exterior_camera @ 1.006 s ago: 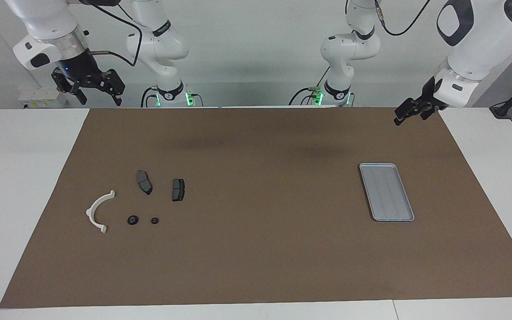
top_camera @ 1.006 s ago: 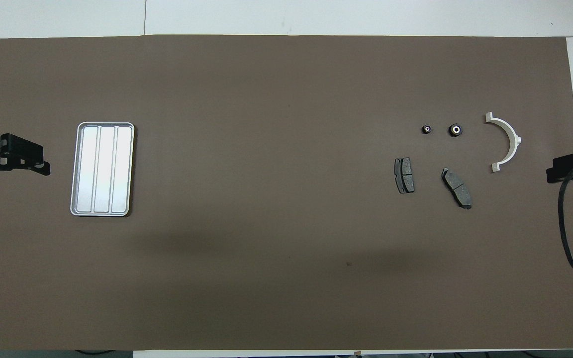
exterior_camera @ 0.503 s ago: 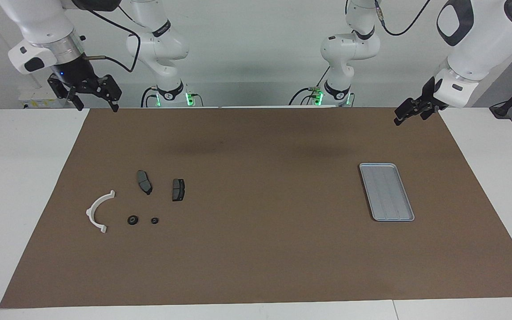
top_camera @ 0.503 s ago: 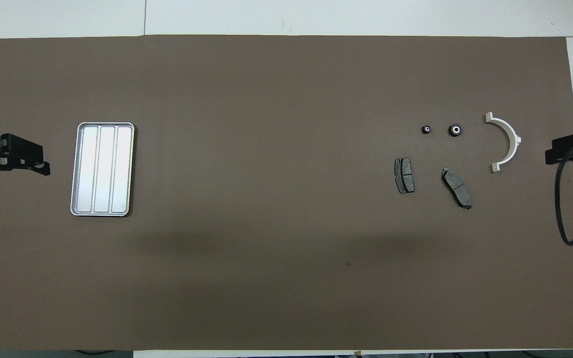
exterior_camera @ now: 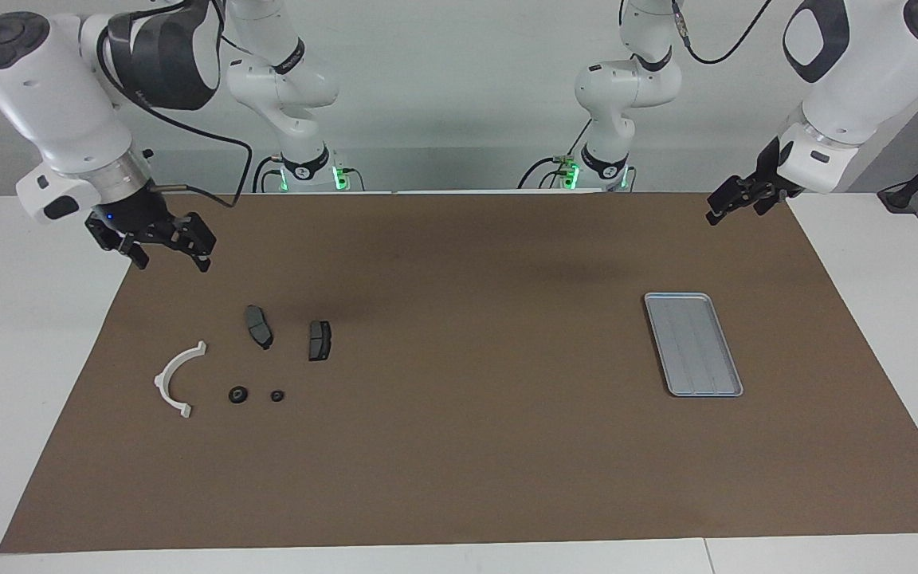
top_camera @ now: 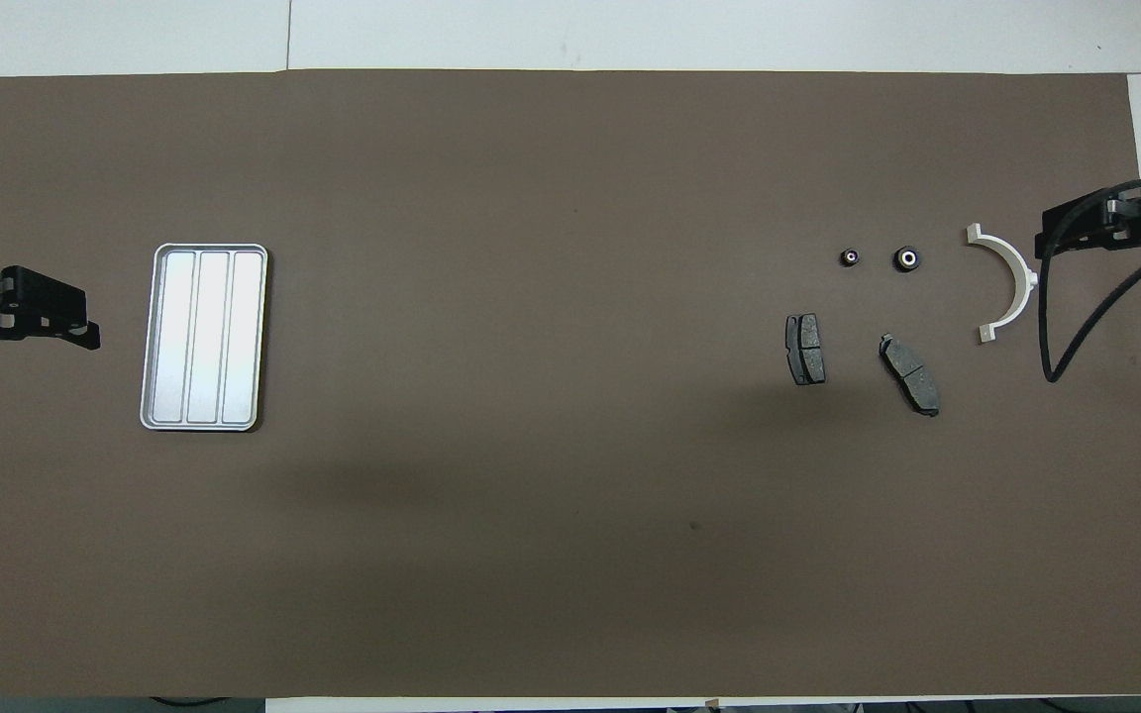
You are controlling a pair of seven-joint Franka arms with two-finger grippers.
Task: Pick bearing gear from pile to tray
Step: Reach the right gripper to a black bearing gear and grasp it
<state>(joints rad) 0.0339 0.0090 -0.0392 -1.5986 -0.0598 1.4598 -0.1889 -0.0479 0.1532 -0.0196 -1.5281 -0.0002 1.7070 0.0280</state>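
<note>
The pile lies on the brown mat toward the right arm's end: a white curved arc, two dark grey brake pads and two small black rings. The larger ring and the smaller ring lie farther from the robots than the pads. My right gripper is open and empty, raised over the mat's edge beside the arc, touching nothing. The grey-blue tray lies empty toward the left arm's end. My left gripper is open and waits, raised beside the tray.
The brown mat covers most of the white table. A black cable hangs from the right wrist over the mat near the arc.
My right gripper has come down and forward from the robots' end to over the mat's edge beside the pile. The left arm and all the parts have not moved.
</note>
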